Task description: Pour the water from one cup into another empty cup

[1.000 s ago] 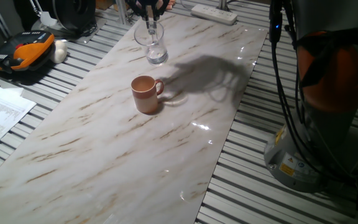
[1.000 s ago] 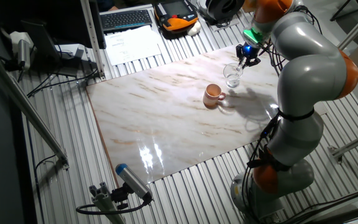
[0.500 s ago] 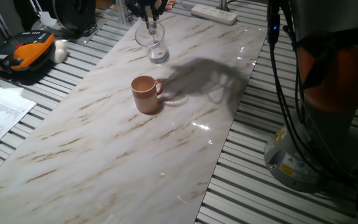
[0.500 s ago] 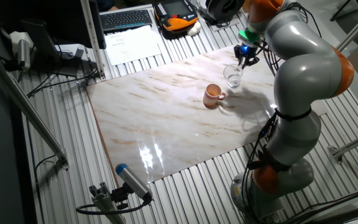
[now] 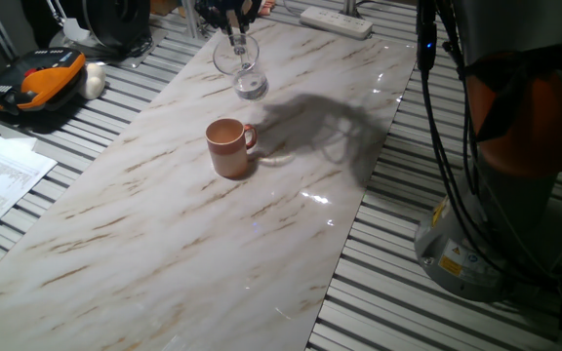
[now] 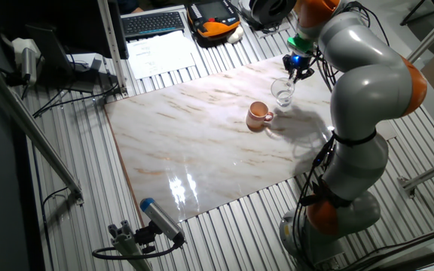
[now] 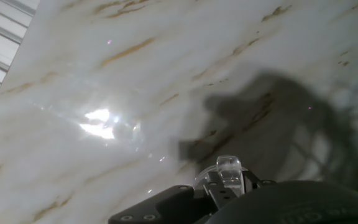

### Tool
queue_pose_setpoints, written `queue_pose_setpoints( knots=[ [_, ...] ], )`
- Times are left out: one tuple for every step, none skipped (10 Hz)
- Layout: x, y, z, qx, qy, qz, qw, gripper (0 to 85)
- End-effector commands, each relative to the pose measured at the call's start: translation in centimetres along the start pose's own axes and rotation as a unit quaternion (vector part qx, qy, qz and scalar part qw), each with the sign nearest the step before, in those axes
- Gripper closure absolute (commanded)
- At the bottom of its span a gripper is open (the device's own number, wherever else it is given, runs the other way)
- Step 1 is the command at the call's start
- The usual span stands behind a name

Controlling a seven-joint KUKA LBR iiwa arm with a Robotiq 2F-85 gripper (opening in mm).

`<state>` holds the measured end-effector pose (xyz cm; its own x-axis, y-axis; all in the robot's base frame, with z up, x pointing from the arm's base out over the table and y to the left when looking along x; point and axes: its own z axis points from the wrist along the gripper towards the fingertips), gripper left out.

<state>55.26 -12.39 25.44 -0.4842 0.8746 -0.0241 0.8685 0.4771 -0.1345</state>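
The transparent glass mug [image 5: 239, 66] hangs tilted just above the far end of the marble table [image 5: 164, 244]. A little clear water [image 5: 249, 89] lies in its base. My gripper [image 5: 232, 18] is shut on its handle from above. In the hand view the glass handle [image 7: 228, 170] shows between the fingers, and the mug body [image 7: 104, 124] is a faint glare. The terracotta-brown mug [image 5: 229, 148] stands upright and looks empty, nearer the table's middle with its handle to the right. In the other fixed view the glass mug [image 6: 282, 92] hangs under the gripper [image 6: 298, 66], right of the brown mug [image 6: 258, 115].
A white power strip [image 5: 337, 19] lies at the table's far edge. An orange and black device [image 5: 37, 83] and papers [image 5: 3, 175] sit on the slatted bench to the left. The arm's base [image 5: 476, 244] and cables stand to the right. A keyboard [image 6: 153, 22] lies beyond the table.
The gripper with the glass mug has hardly moved. The arm's upper links have shifted left. The brown mug has stayed put.
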Motion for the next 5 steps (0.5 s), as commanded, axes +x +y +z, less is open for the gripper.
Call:
queue_pose_setpoints(
  knots=[
    [-0.06,-0.05,0.05,0.007,-0.005,-0.001,1.0,85.0],
    [-0.1,-0.07,0.09,0.011,-0.01,-0.003,0.9999,85.0],
    [-0.1,-0.06,0.11,0.012,-0.011,-0.003,0.9999,85.0],
    [-0.11,-0.05,0.13,0.011,-0.012,0.0,0.9999,85.0],
    [-0.14,-0.07,0.16,0.011,-0.015,0.007,0.9998,85.0]
  ],
)
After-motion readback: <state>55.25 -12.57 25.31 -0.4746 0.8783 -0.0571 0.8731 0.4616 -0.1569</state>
